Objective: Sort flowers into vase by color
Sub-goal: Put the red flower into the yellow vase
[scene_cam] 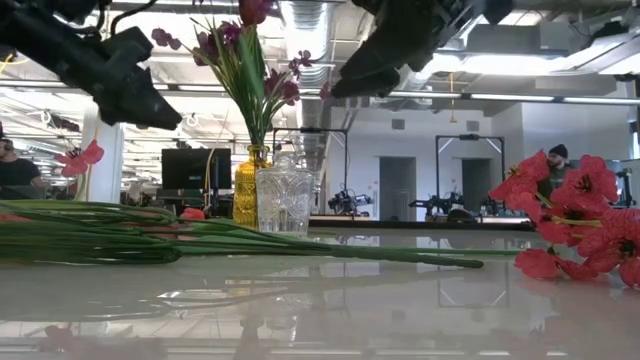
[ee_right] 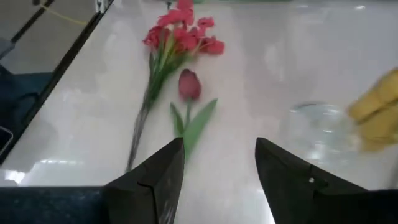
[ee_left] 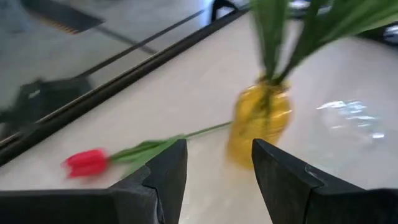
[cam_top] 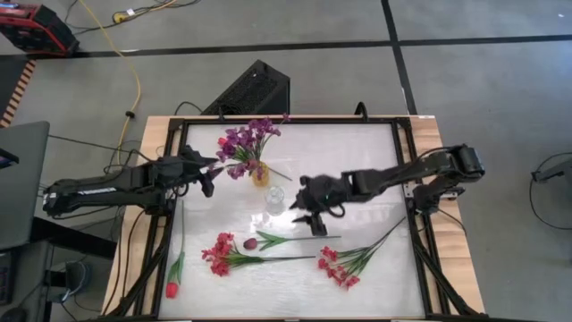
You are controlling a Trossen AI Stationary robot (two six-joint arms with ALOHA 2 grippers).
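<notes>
High view: right gripper [cam_top: 312, 213] jaws apart, nothing between them, hanging above table centre just right of clear glass vase [cam_top: 274, 199]. Dark maroon tulip [cam_top: 251, 242] lies just near side of it, leaf beside stem. Left gripper [cam_top: 207, 174] jaws apart, empty, just left of yellow vase [cam_top: 260, 173] holding purple sprays [cam_top: 246, 140]. Red-pink spray [cam_top: 219, 253] lies near-centre; second red-pink spray [cam_top: 336, 266] near-right. Red tulip [cam_top: 172, 287] lies on table's [cam_top: 375, 170] near-left edge.
</notes>
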